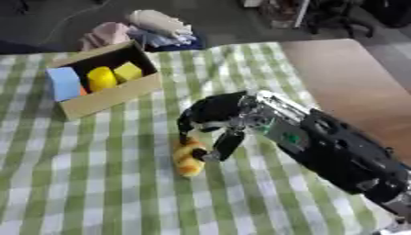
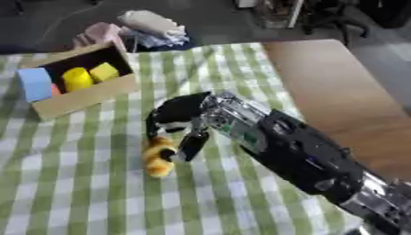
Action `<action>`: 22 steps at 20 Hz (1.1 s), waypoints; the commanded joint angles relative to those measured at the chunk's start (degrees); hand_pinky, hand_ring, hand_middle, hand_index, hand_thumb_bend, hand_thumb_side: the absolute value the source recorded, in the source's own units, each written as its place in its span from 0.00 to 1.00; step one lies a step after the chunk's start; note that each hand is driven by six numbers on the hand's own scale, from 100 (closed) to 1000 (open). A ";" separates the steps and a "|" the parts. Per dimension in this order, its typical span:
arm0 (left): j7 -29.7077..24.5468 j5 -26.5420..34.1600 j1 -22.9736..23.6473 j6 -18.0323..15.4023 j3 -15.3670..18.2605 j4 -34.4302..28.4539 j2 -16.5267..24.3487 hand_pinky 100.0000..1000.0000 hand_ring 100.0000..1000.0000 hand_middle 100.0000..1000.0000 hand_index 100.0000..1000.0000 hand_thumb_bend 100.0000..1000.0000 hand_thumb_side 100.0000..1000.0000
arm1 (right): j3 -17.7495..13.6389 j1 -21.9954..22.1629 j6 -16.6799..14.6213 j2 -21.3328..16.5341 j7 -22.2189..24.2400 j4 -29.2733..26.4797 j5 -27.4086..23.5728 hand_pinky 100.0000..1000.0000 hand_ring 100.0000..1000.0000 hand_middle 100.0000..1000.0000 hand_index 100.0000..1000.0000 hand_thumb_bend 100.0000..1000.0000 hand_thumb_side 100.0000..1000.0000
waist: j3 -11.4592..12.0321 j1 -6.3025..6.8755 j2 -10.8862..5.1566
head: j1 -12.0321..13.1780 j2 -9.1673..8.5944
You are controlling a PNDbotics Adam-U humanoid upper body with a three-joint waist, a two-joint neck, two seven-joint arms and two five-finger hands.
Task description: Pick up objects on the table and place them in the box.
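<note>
Right hand (image 1: pixel 215 120), entering from the lower right corner, reaches down onto a yellow-orange soft toy (image 1: pixel 189 160) lying near the middle of the worktop (image 1: pixel 96 183), which is covered by a green-and-white checked cloth. The fingers (image 1: pixel 225 143) are curled down around the toy's upper end, one on either side of it; the toy's lower end lies on the cloth. The cardboard box (image 1: pixel 112 97) stands open near the far left edge, well apart from the toy. It holds a blue block (image 1: pixel 63 83), a yellow rounded object (image 1: pixel 101 78) and a yellow cube (image 1: pixel 128 71), side by side. Open cloth runs between toy and box and along the near left side. On the right the cloth ends and bare brown worktop (image 1: pixel 353 87) shows. Beyond the far edge lies a heap of fabric (image 1: pixel 144 28).
</note>
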 commanded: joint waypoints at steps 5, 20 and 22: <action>-0.26 0.49 -0.48 -0.47 0.39 -1.14 1.25 0.68 0.52 0.58 0.79 0.14 0.62 | -4.75 -7.10 5.09 -4.01 -2.27 1.91 -7.96 0.77 0.72 0.62 0.33 0.00 0.13 | 0.60 0.67 -0.25 | -0.12 -0.84; -2.85 2.98 -1.99 -1.41 -2.51 -1.14 0.55 0.68 0.52 0.58 0.79 0.14 0.61 | -15.81 -24.03 10.01 11.07 -24.86 34.74 9.44 0.73 0.70 0.59 0.33 0.00 0.11 | 7.49 0.37 -0.38 | -3.94 -1.44; -3.38 3.36 -2.17 -1.54 -2.95 -1.14 0.31 0.68 0.52 0.58 0.79 0.14 0.62 | -17.09 -24.86 11.82 13.21 -29.95 39.04 13.09 0.72 0.69 0.59 0.33 0.00 0.11 | 8.46 0.42 -0.37 | -4.75 -1.35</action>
